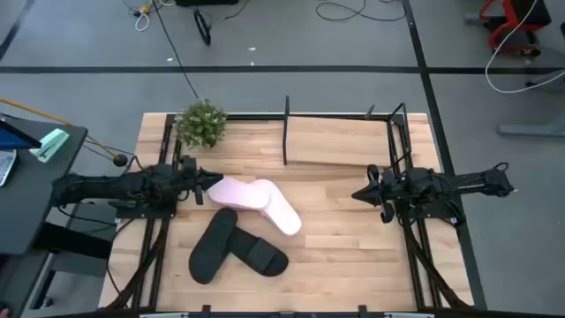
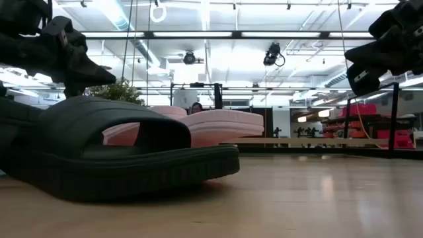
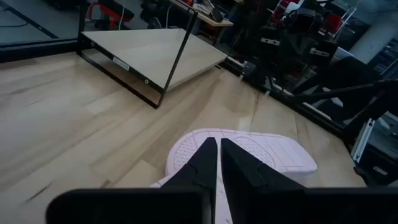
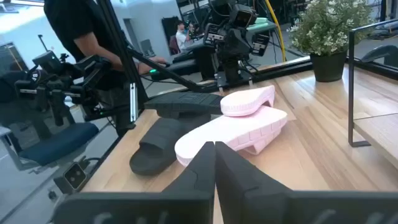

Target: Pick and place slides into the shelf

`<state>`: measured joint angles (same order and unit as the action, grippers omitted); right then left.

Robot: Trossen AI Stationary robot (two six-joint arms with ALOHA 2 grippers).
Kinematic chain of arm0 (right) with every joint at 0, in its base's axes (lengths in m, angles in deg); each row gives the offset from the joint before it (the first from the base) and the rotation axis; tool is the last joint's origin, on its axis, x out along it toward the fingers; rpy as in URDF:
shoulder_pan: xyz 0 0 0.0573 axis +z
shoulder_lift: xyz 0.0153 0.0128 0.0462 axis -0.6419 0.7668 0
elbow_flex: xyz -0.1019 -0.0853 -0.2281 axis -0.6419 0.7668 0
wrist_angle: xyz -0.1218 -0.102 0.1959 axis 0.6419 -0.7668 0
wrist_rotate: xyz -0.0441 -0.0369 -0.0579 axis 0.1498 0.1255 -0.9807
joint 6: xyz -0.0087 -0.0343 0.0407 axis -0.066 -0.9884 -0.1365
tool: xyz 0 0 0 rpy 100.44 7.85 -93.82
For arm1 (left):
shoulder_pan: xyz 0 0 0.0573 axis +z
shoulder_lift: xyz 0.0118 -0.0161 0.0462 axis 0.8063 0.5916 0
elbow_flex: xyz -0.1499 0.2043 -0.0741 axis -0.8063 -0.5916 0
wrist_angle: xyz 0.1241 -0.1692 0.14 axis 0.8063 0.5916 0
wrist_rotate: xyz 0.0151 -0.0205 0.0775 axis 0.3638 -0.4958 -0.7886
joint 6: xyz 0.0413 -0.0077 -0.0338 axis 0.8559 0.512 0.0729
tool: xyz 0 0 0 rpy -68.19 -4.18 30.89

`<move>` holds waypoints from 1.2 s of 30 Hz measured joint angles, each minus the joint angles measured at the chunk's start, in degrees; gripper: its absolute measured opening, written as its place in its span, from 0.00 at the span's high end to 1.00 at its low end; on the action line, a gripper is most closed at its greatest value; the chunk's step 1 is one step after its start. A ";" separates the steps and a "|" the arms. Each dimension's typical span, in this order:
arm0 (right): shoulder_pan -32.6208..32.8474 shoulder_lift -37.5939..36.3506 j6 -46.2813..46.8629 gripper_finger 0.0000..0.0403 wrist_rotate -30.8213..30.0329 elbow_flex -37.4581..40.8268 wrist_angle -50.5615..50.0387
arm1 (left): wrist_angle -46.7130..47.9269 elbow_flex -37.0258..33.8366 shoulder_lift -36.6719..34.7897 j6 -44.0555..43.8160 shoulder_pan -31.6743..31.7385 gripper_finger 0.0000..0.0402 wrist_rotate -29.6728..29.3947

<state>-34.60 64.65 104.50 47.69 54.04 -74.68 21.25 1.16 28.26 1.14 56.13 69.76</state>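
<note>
Nothing shelved yet — your low black-rod shelf with its tilted wooden board (image 1: 340, 146) stands bare beyond both grippers. Black slides (image 1: 231, 247) and pale pink slides (image 1: 260, 203) lie heaped just ahead of the left gripper (image 1: 201, 190); right gripper (image 1: 360, 193) waits opposite — both pinched closed, empty.

Two pink slides (image 1: 256, 200), two black slides (image 1: 234, 247), one shelf (image 1: 340, 141), one potted plant (image 1: 201, 122)

In the low view the near black slide (image 2: 112, 155) hides part of the pink slides (image 2: 211, 125).
</note>
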 joint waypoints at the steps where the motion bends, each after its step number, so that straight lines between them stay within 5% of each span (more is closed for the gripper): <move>1: -0.01 0.00 -0.02 0.97 0.01 0.00 0.01 | -0.02 0.00 0.00 -0.02 0.00 0.93 0.00; 36: 0.01 0.00 0.00 0.97 0.01 0.00 0.01 | -0.01 0.00 0.00 0.00 0.00 0.92 -0.01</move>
<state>-34.59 64.65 104.49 47.70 54.04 -74.67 21.24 1.16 28.26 1.14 56.13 69.75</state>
